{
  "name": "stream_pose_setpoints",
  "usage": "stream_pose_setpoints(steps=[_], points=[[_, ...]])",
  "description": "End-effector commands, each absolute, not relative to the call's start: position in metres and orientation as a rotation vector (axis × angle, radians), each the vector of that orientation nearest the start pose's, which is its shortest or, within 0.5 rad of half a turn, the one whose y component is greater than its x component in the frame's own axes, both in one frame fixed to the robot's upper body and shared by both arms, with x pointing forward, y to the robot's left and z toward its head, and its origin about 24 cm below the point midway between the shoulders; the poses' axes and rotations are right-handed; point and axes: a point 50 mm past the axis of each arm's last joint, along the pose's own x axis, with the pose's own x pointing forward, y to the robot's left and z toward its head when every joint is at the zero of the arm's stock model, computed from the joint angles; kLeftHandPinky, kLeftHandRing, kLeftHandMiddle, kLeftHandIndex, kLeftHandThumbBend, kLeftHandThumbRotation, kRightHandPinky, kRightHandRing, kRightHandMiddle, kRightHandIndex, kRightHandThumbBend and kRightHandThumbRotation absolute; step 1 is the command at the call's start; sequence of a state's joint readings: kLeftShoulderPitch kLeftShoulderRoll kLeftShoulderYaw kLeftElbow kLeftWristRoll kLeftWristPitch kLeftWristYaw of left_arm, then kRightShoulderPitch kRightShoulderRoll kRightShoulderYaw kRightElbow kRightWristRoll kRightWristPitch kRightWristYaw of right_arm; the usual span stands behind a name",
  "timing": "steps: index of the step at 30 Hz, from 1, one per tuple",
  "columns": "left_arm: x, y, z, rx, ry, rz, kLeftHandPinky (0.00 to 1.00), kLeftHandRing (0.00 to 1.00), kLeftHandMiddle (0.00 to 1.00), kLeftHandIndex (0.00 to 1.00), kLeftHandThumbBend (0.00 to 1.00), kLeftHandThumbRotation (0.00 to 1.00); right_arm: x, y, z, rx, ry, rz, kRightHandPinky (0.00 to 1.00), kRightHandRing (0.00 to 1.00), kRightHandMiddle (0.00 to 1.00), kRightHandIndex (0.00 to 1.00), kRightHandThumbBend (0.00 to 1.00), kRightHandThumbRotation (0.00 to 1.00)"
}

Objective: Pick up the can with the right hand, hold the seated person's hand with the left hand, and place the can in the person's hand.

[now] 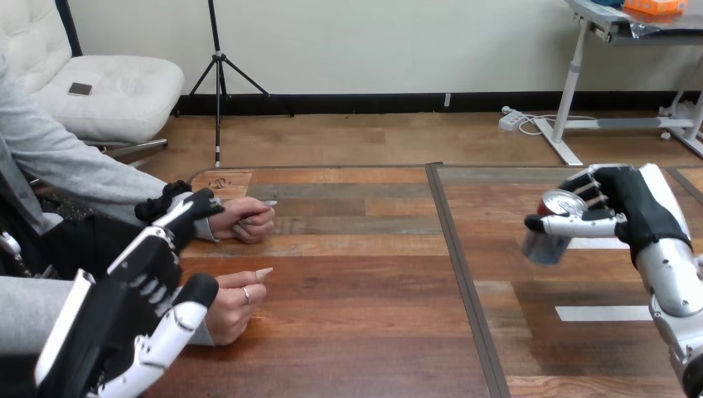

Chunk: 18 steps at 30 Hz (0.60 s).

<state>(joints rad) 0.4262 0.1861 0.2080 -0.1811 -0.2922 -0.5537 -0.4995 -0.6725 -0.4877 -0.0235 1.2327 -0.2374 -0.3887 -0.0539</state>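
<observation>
**Can held aloft at the right; broad bare desk between it and the person**

The right hand (640, 207) is over the right part of the desk (365, 274), near the desk's right side. Its fingers and thumb are curled round the can (550, 225), which hangs clear of the desk surface and is tipped so that its silver top faces up and toward the camera. Two white tape strips (603, 313) lie on the wood under and just in front of this hand.

A dark seam (458, 257) runs from the far edge of the desk toward the near edge, splitting the top into a left and a right panel. The can is to the right of the seam. The left panel between the seam and the person's hands is bare wood, with open room across its whole depth.

At the left edge, the person's two hands rest on the desk as loose fists: the farther hand (246, 220) close to the far left corner, the nearer hand (235, 305) closer to the camera. The left hand (137, 290) comes up from the lower left corner, fingers stretched out and holding nothing. Its fingertips reach the wrist of the farther hand and its thumb lies just beside the wrist of the nearer hand; whether they touch, I cannot tell.

The can and the person's hands are well apart.
</observation>
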Motion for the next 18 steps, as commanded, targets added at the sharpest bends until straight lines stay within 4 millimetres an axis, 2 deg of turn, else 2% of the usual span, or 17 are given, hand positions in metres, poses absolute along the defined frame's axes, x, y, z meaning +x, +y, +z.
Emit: stream_pose_setpoints(steps=[1, 4, 10, 16, 18], points=[[0.163, 0.228, 0.087, 0.282, -0.447, -0.188, 0.96, 0.95, 0.91, 0.84, 0.39, 0.38, 0.357, -0.282, 0.093, -0.637, -0.033, -0.127, 0.36, 0.4, 0.45, 0.45, 0.85, 0.0], [0.164, 0.229, 0.09, 0.337, -0.432, -0.186, 0.94, 0.96, 0.93, 0.87, 0.44, 0.32, 0.358, -0.281, 0.094, -0.642, -0.037, -0.12, 0.36, 0.4, 0.45, 0.44, 0.85, 0.0], [0.169, 0.23, 0.101, 0.457, -0.431, -0.202, 0.98, 0.99, 0.98, 0.96, 0.55, 0.25, 0.358, -0.279, 0.095, -0.631, -0.043, -0.092, 0.36, 0.4, 0.45, 0.44, 0.83, 0.0], [0.175, 0.233, 0.115, 0.613, -0.467, -0.197, 1.0, 1.0, 1.0, 0.99, 0.68, 0.26, 0.36, -0.275, 0.096, -0.637, -0.045, -0.085, 0.37, 0.41, 0.45, 0.44, 0.84, 0.0], [0.177, 0.233, 0.119, 0.644, -0.489, -0.182, 0.96, 0.99, 1.0, 0.99, 0.74, 0.26, 0.36, -0.275, 0.095, -0.639, -0.046, -0.083, 0.37, 0.41, 0.45, 0.45, 0.84, 0.0]])
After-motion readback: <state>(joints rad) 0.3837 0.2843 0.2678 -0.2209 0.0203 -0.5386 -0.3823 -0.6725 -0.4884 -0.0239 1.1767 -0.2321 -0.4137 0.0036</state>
